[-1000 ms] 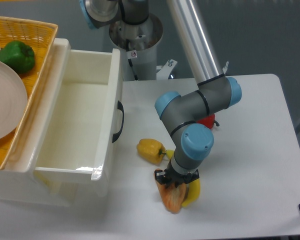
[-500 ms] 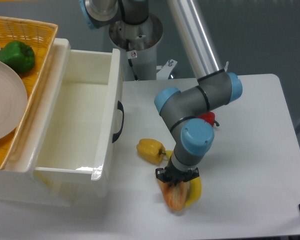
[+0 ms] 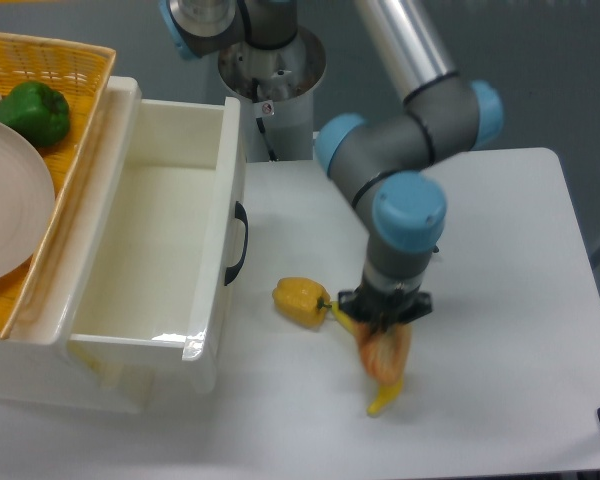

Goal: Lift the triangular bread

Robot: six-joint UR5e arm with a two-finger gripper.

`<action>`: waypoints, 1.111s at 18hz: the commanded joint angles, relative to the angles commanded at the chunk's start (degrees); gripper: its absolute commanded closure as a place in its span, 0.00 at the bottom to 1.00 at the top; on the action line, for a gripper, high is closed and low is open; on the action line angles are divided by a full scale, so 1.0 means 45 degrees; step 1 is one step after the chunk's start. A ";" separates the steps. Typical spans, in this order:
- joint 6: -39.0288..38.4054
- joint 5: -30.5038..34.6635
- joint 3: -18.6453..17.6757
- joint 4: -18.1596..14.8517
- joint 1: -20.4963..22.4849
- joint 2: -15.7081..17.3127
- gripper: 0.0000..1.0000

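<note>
Your gripper pinches the triangular bread by its top edge; it looks light and crushable, so squeeze gently.

Robotics lab bench: UR5e arm on a pedestal mount behind a white table; white drawer unit, toy produce as props, plain grey wall.

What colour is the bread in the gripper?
Orange-brown with a mottled crust: the triangular bread, held under the gripper, in the fixed camera view.
</note>
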 joint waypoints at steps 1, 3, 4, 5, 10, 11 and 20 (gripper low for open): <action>0.0741 0.0039 -0.0097 -0.0118 0.0254 0.0234 1.00; 0.1993 0.0039 -0.0312 -0.0177 0.0937 0.0664 1.00; 0.2366 0.0039 -0.0410 -0.0235 0.1172 0.0821 1.00; 0.2698 0.0058 -0.0507 -0.0313 0.1445 0.0919 1.00; 0.4458 0.0059 -0.0821 -0.0957 0.2345 0.1369 1.00; 0.4634 0.0039 -0.0821 -0.0997 0.2481 0.1388 1.00; 0.5495 0.0059 -0.0938 -0.1232 0.3205 0.1643 1.00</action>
